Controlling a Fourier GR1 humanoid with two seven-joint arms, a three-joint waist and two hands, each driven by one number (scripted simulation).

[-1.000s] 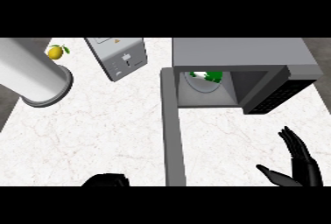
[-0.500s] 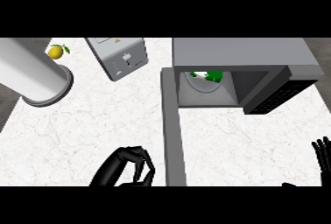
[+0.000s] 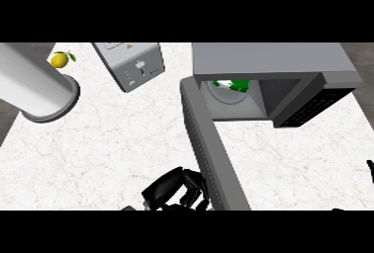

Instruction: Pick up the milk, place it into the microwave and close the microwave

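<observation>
Counter (image 3: 110, 143): white marble, bore everything. Microwave (image 3: 270, 62) at far right. Door (image 3: 215, 148) stood wide open toward me, so inside was reachable. My left hand (image 3: 175, 190) clenched, holding nothing, just beside door's outer face; placed, I judged, to push it shut. Milk (image 3: 235, 85) sat inside on turntable (image 3: 223, 97), step done. My right hand (image 3: 371, 170) barely showed at edge; state unreadable.

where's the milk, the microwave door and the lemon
milk (image 3: 237, 85): head view, on the green patch of its visible face
microwave door (image 3: 216, 148): head view, midway along the open door's grey edge
lemon (image 3: 59, 60): head view, middle of the yellow fruit
</observation>
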